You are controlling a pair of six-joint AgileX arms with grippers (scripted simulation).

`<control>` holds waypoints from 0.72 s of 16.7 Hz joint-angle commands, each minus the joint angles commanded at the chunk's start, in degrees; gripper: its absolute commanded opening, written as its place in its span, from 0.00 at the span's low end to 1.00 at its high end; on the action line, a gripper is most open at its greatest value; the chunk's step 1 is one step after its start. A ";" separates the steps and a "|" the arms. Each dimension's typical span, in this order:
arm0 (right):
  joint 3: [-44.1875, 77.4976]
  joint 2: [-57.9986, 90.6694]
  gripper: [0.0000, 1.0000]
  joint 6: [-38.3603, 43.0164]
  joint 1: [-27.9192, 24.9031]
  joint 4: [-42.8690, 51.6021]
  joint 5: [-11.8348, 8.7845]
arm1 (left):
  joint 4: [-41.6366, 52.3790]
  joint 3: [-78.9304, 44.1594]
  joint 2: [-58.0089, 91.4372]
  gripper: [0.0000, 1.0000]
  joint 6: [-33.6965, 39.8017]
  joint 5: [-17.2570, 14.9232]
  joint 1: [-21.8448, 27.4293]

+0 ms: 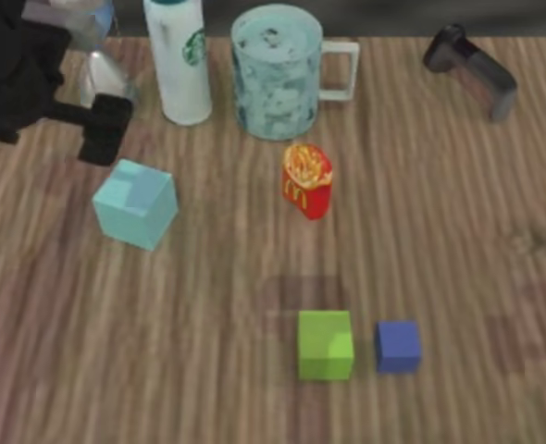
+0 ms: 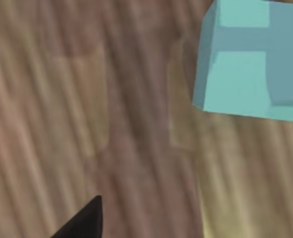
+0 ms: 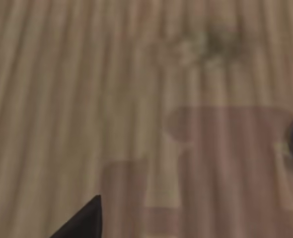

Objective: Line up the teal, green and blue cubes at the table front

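At the far left of the brown, streaky wood-grain bench (image 1: 254,250), the left tool (image 1: 104,129) is a matte black block hanging at the end of its dark arm, just behind the large pale teal matte cube (image 1: 135,203); I cannot tell whether its fingers are open or closed. That teal cube sits on the left half of the bench, well back from the front edge and turned slightly askew, its faces flat and unmarked, the top lighter than the sides. In the left wrist view the same cube (image 2: 251,64) fills one corner, resting on the wood grain.

Behind it stands a tall white cylindrical bottle (image 1: 179,60) with a green round logo, then a speckled teal mug (image 1: 276,69) with a white squared handle. Near the middle stands a small red carton of yellow fries (image 1: 307,180).

Toward the front, right of centre, the mid-sized lime green matte cube (image 1: 325,344) and the smallest dark blue matte cube (image 1: 397,347) sit just beside each other with a narrow gap between them.

At the far right back lies a dark grey curved handheld object (image 1: 472,67). The right tool is not seen from above; the right wrist view shows mostly bare grain.
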State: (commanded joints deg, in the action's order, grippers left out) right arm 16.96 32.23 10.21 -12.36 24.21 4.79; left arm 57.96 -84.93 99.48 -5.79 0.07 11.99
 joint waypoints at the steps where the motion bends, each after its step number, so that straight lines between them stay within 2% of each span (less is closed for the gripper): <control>1: -3.34 -5.16 1.00 -1.68 1.79 -3.19 -0.64 | 2.66 -4.24 4.95 1.00 -0.25 -0.01 0.54; 7: -15.40 -28.29 1.00 -8.92 10.08 -20.45 -4.07 | 14.05 -24.55 26.67 1.00 -1.25 -0.20 2.97; 12: -16.96 -32.23 1.00 -10.21 11.78 -24.21 -4.79 | 15.85 -28.42 30.05 1.00 -1.38 -0.28 3.38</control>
State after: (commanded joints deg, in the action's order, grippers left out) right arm 0.00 0.00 0.00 -0.57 0.00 0.00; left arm 73.82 -113.35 129.53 -7.17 -0.21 15.36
